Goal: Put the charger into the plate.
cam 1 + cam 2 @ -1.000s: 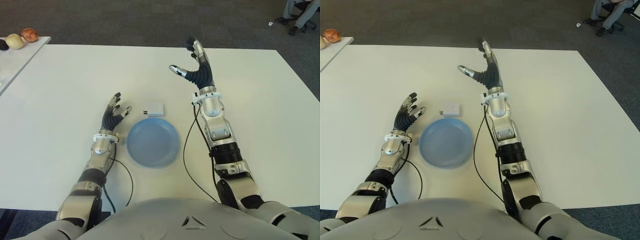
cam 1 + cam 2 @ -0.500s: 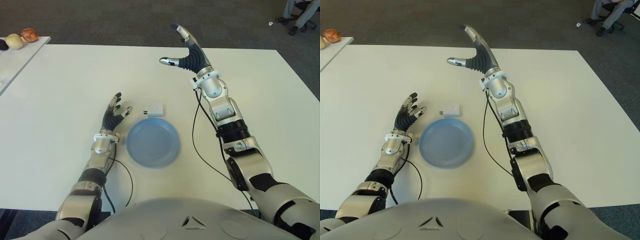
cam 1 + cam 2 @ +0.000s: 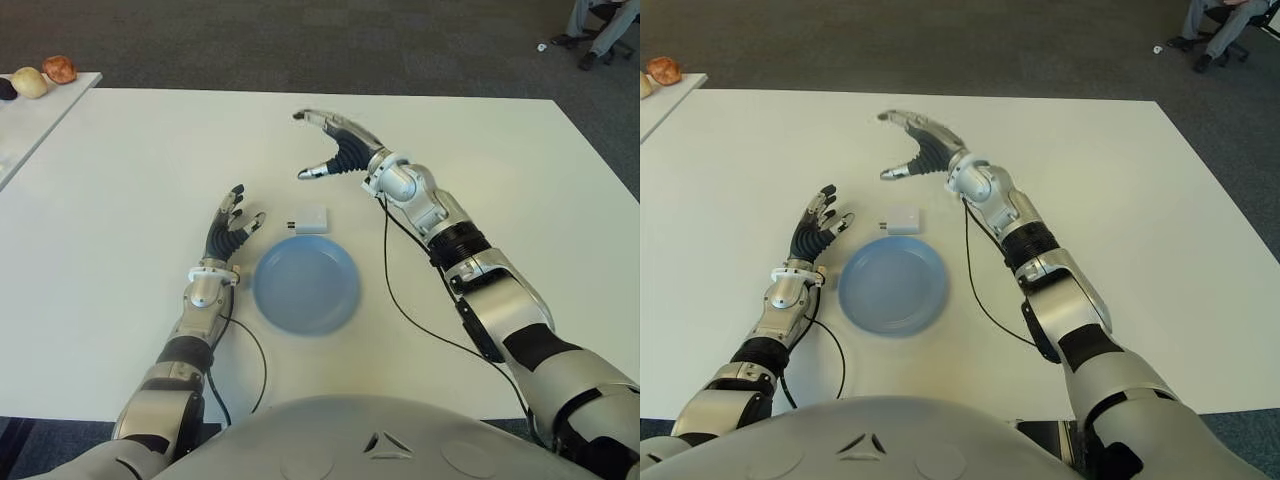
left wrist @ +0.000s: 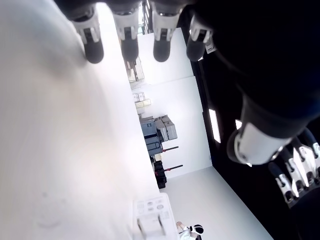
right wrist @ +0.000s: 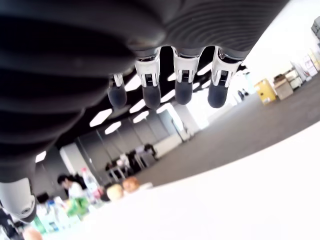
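The charger (image 3: 310, 219) is plain white against the white table (image 3: 120, 200). The plate (image 3: 305, 284) is an even light blue with no pattern. The right hand (image 3: 332, 148) and the left hand (image 3: 229, 229) are both black ribbed rubber with silver-grey fingertips, on silver and black arms. A black cable (image 3: 400, 310) trails over the white top. The carpet (image 3: 250, 45) is dark grey, finely speckled.
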Robot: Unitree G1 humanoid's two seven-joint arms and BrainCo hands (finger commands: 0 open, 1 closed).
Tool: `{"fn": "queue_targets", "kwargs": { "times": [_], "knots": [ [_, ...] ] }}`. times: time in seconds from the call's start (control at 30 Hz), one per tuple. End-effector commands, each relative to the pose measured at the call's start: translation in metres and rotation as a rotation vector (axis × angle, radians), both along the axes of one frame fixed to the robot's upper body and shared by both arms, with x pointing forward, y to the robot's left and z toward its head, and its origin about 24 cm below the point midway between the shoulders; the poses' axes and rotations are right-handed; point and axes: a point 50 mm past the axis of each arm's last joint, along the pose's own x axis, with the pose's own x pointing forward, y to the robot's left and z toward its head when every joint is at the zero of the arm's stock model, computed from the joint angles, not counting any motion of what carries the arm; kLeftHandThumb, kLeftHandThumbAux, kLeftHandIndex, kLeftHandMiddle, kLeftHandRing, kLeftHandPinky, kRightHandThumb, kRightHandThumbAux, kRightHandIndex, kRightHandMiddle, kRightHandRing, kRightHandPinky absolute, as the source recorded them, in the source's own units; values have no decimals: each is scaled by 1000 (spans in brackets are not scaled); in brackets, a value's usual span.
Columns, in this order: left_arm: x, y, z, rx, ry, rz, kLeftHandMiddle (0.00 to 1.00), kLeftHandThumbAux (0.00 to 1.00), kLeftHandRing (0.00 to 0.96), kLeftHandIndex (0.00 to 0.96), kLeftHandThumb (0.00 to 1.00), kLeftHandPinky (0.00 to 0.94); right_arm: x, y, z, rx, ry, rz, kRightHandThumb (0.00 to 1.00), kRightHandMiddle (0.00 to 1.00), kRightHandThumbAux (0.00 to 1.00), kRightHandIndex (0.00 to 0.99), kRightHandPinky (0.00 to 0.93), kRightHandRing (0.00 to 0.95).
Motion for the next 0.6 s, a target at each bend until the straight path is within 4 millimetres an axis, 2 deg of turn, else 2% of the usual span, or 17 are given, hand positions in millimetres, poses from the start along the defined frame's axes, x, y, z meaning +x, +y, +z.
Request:
{"fn": "queue_targets", "kwargs": {
  "times": [0.03, 0.6],
  "knots": [
    [-44, -7, -45, -15, 256, 26, 60, 600, 54, 48, 0, 49, 1, -6, -17, -135, 33, 40, 0, 0, 551, 0, 2, 0],
    [-45, -7, -45, -8, 260, 25, 56, 569, 52, 49, 2, 56, -5, -12, -29, -338, -7, 168, 0, 0, 556, 0, 0, 0]
  ]
}}
